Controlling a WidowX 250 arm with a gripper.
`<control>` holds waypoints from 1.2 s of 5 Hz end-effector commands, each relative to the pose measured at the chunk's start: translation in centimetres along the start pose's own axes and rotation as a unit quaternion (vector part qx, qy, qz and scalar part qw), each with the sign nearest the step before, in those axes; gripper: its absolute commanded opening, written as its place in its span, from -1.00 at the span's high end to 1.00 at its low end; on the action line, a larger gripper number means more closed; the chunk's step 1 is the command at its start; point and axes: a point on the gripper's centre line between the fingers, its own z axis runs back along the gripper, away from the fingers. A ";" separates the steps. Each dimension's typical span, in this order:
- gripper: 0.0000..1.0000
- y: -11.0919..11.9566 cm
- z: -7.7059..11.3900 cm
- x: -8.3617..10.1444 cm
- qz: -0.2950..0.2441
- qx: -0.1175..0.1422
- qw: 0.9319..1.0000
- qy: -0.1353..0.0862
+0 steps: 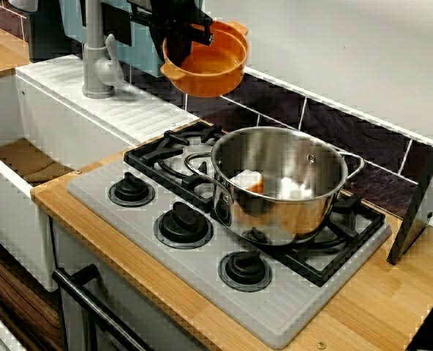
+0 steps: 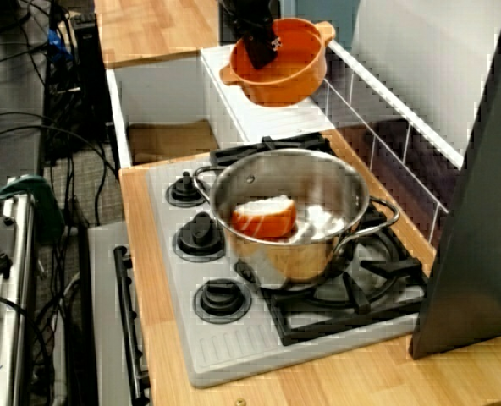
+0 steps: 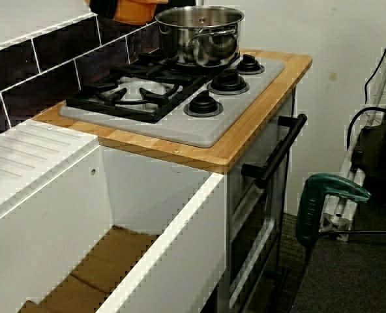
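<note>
In the front view of the stove, my black gripper (image 1: 193, 33) is shut on the far left rim of a small orange two-handled pot (image 1: 209, 64), holding it in the air, slightly tilted. It hangs above the back left corner of the stove, over the free burner grate (image 1: 165, 157). The end-on view shows one finger (image 2: 263, 51) reaching inside the orange pot (image 2: 283, 68). To the right and lower, a steel pot (image 1: 282, 183) stands on the right burner, holding an orange-and-white piece (image 2: 265, 217) and something white (image 1: 295, 189). The low view from the sink catches only the orange pot's underside (image 3: 133, 10).
Three black knobs (image 1: 181, 223) line the front of the grey stove top (image 1: 165, 270). A grey faucet (image 1: 96, 62) and a white sink basin (image 1: 26, 161) lie to the left. A dark slab (image 1: 421, 197) leans at the right. Dark tiles run behind. An oven handle (image 3: 278, 153) projects below.
</note>
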 end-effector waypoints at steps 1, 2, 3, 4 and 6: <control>1.00 0.3 0.3 -0.3 -0.003 -0.012 1.000 -0.003; 1.00 0.4 -0.2 -0.7 -0.004 -0.015 1.000 0.007; 1.00 0.4 -1.0 -1.5 -0.007 -0.017 1.000 0.022; 1.00 0.5 -2.0 -2.4 -0.009 -0.016 0.999 0.040; 1.00 0.6 -3.3 -3.8 -0.022 -0.006 0.999 0.029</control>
